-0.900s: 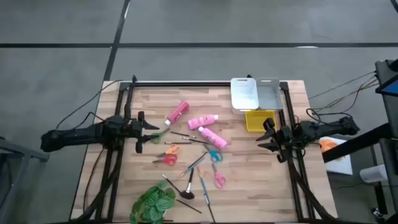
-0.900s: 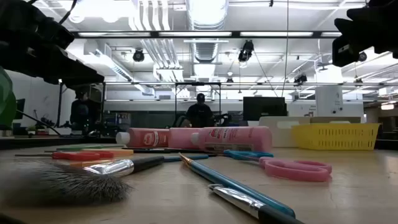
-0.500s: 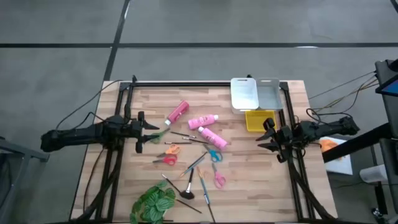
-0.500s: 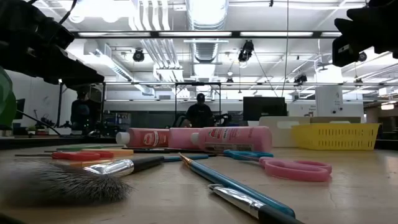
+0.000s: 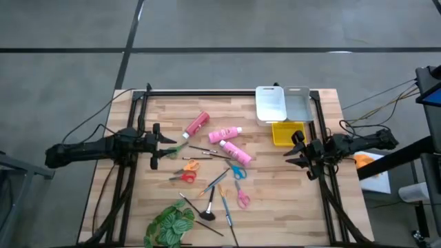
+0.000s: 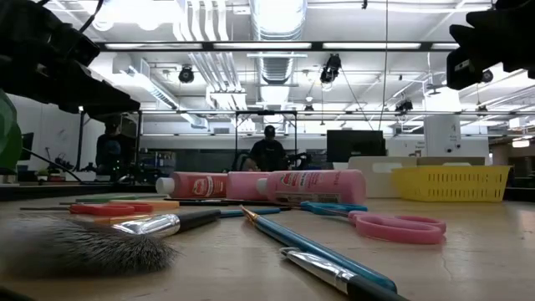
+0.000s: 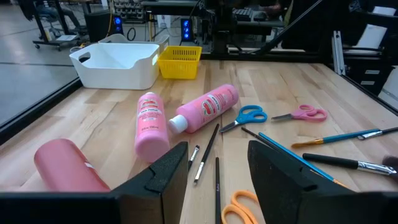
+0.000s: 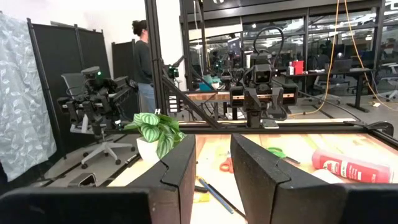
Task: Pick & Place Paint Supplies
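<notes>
We see nothing moved: tubes point(image 5: 225, 134), brushes point(image 5: 212, 184) and scissors point(image 5: 238, 172) stay left of the yellow basket point(image 5: 286, 132), left hand point(image 5: 157, 145) wide, right hand point(image 5: 298, 152) narrow, both empty, so picking hasn't begun.

Round the three pink paint tubes point(image 5: 224, 134): white plastic bin point(image 5: 270, 104) behind right, small scissors point(image 5: 238, 172) and thin brushes point(image 5: 213, 182) before them

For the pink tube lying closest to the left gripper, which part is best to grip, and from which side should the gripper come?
Probably the middle of the pink tube, from straight above, fingers across its width. It lies flat and alone on the table, angled, its white cap pointing toward the left gripper, whose jaws stand open. The body is thickest there; the cap end narrows.
</notes>
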